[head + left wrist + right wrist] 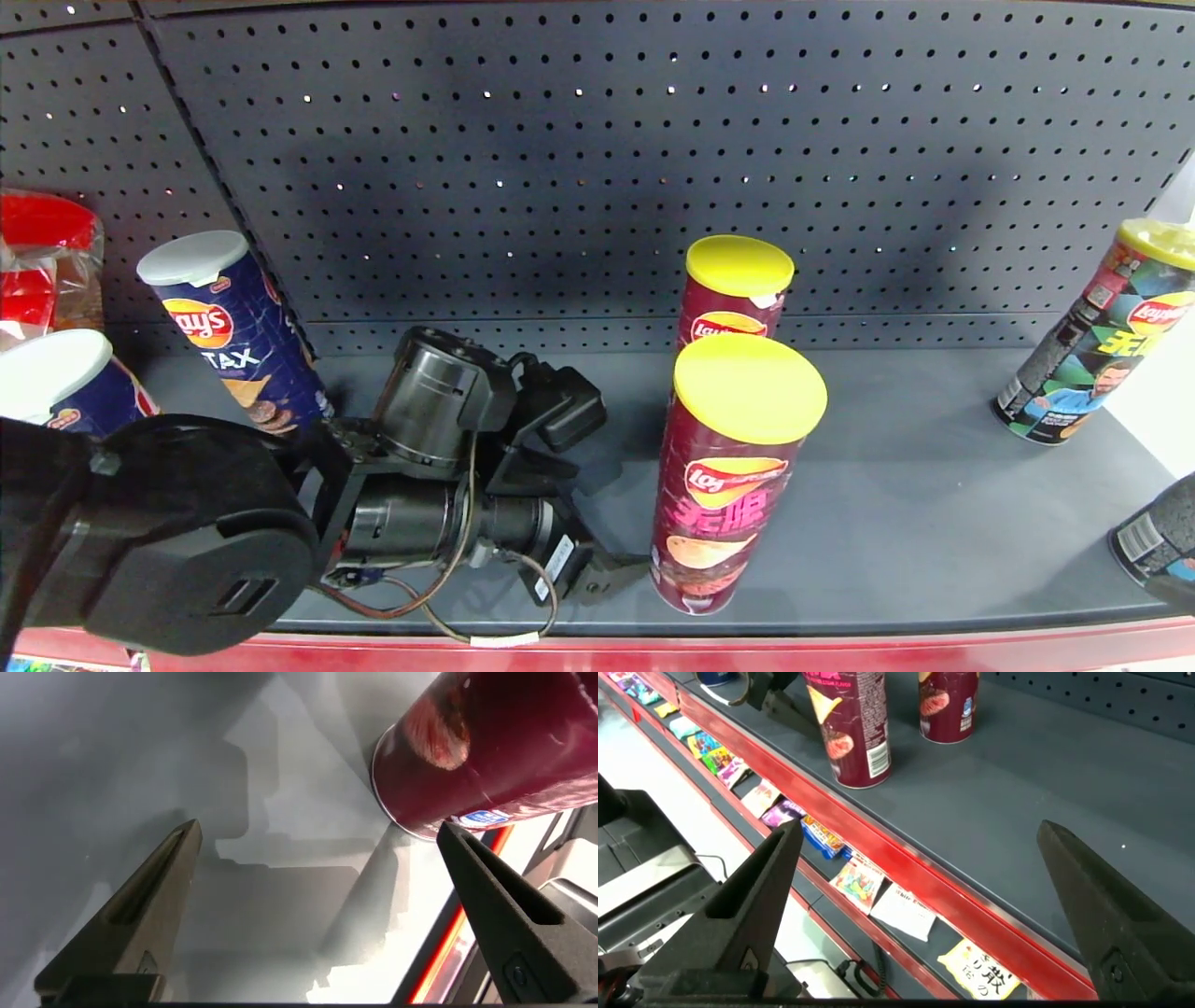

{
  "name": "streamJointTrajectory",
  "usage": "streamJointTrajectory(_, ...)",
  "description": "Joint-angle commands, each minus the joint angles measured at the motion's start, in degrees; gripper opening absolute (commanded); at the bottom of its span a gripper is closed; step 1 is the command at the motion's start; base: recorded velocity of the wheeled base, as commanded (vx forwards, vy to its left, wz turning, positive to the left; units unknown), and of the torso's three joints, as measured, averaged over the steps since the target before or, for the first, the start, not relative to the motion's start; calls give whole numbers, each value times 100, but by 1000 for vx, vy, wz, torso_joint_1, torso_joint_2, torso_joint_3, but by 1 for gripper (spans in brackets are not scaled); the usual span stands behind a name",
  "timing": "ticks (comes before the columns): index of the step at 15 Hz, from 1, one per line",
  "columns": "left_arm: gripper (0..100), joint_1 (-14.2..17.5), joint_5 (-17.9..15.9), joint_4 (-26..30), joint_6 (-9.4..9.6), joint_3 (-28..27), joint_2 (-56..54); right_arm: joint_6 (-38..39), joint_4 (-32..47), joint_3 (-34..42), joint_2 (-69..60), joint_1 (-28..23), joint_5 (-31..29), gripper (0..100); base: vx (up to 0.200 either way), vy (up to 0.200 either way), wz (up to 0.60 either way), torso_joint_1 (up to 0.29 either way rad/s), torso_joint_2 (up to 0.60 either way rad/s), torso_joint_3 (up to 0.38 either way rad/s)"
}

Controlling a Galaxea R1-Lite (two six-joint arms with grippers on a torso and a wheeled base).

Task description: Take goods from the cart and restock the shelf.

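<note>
Two maroon chip cans with yellow lids stand upright on the grey shelf [934, 504], the front can [738, 467] near the edge and the rear can [733, 299] behind it. My left gripper [602, 527] lies low on the shelf just left of the front can's base, open, with nothing between its fingers. In the left wrist view the left gripper [320, 831] spans bare shelf, and the front can [486, 747] stands just beyond one fingertip. My right gripper [924, 905] hangs open and empty over the shelf's front edge, with both maroon cans [854, 723] farther along.
Two blue cans [233, 327] with white lids stand at the left beside a red packet [37, 261]. A black-and-green can [1092, 364] stands at the right, a dark can [1158, 537] nearer the front. The pegboard wall [597, 168] closes the back. A red price strip [878, 859] lines the shelf's front edge.
</note>
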Motion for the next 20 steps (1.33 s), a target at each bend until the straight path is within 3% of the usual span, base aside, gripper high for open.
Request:
streamJointTrajectory(1, 100, -59, -1, -4, -7, -61, 62, -1, -6, 16, 24, 2, 11, 100, 0, 0, 0, 0, 0, 0)
streamJointTrajectory(20, 100, -77, 8, -4, -16, -184, 176, 7, 3, 16, -2, 2, 2, 100, 0, 0, 0, 0, 0, 0)
